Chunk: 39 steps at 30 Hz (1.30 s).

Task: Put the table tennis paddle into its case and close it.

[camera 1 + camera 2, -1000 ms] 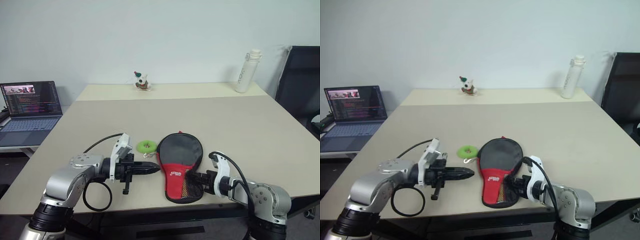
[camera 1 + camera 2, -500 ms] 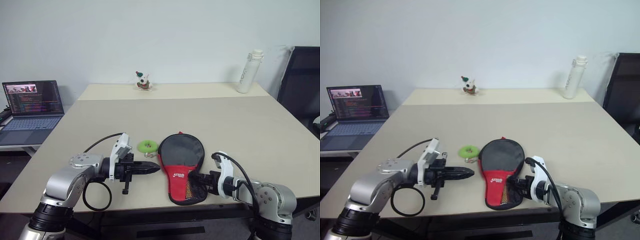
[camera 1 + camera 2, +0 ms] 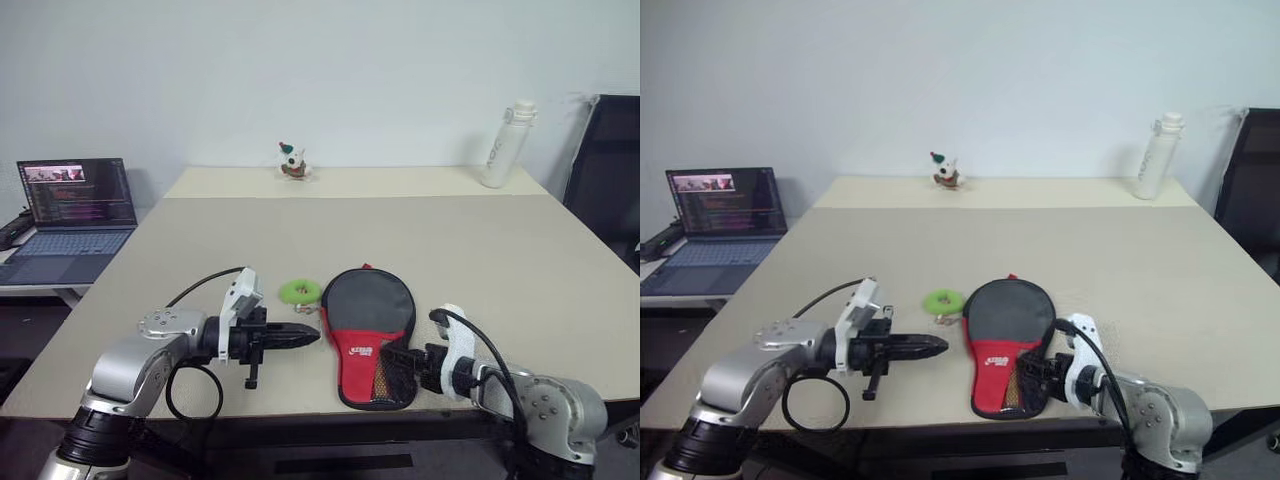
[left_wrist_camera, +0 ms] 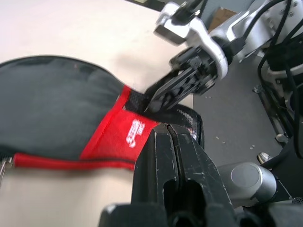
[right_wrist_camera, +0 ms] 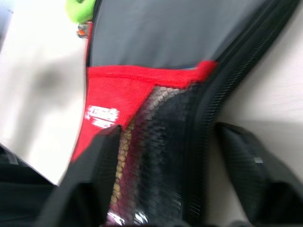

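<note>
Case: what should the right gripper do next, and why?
Probably draw the right gripper back off the case: its fingers stand open astride the zip edge, gripping nothing, and the case lies flat, seemingly closed.

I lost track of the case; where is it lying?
The case lies flat near the table's front edge, between the two grippers, green ring charm just left of it.

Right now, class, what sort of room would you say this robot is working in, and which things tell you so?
Probably an office or meeting room: a large beige table, an open laptop on a side desk, and a black office chair by the plain wall.
</note>
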Each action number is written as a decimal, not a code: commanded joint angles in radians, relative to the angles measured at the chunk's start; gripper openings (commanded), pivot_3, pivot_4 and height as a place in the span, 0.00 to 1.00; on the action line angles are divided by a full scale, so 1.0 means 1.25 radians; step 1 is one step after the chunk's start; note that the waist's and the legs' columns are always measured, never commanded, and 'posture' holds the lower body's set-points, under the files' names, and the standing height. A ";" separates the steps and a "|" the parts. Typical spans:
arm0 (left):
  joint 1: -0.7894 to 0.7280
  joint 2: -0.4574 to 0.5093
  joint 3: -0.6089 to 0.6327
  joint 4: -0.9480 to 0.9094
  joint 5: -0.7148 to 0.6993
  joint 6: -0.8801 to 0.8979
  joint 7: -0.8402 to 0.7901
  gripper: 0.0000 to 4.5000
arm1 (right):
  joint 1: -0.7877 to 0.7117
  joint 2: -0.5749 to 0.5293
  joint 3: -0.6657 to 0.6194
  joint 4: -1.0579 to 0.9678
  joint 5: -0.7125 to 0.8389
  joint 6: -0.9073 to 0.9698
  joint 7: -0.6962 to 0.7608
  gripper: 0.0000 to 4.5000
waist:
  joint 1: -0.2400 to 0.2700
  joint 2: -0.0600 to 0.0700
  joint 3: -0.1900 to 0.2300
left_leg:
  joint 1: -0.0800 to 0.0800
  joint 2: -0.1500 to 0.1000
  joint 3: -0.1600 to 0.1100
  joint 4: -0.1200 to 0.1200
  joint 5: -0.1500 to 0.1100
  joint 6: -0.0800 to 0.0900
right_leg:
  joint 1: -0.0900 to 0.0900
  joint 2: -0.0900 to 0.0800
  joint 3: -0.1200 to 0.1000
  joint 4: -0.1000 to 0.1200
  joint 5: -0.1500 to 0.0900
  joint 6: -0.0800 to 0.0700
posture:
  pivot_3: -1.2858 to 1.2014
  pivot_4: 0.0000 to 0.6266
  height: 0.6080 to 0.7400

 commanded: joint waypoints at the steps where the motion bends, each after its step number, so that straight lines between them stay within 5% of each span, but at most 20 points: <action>1: -0.010 -0.012 0.023 0.015 0.009 -0.029 0.038 0.00 | -0.015 -0.087 0.030 -0.082 0.101 0.006 0.090 1.00 | -0.001 0.000 0.000 | -0.001 0.000 0.000 0.000 0.000 0.000 | 0.000 0.000 0.000 -0.001 0.000 0.000 | 0.52 0.24 1.00; 7: -0.022 -0.042 0.045 0.073 0.032 -0.052 0.125 0.00 | -0.083 -0.184 0.170 -0.022 0.072 -0.147 0.139 1.00 | -0.004 0.000 0.000 | 0.000 0.001 0.001 -0.001 0.000 0.000 | 0.000 0.001 0.000 -0.002 0.001 0.002 | 0.52 0.24 1.00; 13: -0.052 -0.045 0.057 0.137 0.067 -0.077 0.179 0.00 | -0.156 -0.152 0.354 0.136 -0.028 -0.354 0.148 1.00 | -0.003 0.000 0.000 | 0.000 -0.002 0.000 -0.002 0.000 0.000 | -0.001 0.002 -0.001 -0.002 0.002 0.002 | 0.52 0.24 1.00; 16: -0.102 -0.068 0.052 0.216 0.132 -0.124 0.262 0.12 | -0.192 -0.112 0.412 0.239 -0.081 -0.445 0.143 1.00 | -0.002 0.000 0.000 | -0.001 -0.002 0.000 -0.002 0.000 0.000 | -0.001 0.001 -0.001 -0.002 0.002 0.003 | 0.52 0.24 1.00; 26: -0.297 -0.164 0.022 0.507 0.260 -0.164 0.407 0.92 | -0.227 -0.054 0.443 0.360 -0.148 -0.550 0.140 1.00 | 0.001 0.000 0.000 | -0.001 -0.004 0.000 -0.002 0.000 0.000 | -0.001 0.000 -0.002 -0.002 0.002 0.003 | 0.52 0.24 1.00; 39: -0.387 -0.191 -0.043 0.759 0.325 -0.154 0.270 0.92 | -0.219 -0.036 0.432 0.359 -0.175 -0.552 0.128 1.00 | -0.003 -0.001 0.000 | -0.001 -0.004 -0.001 -0.002 0.000 0.000 | -0.001 0.001 -0.002 0.000 0.002 0.003 | 0.52 0.24 1.00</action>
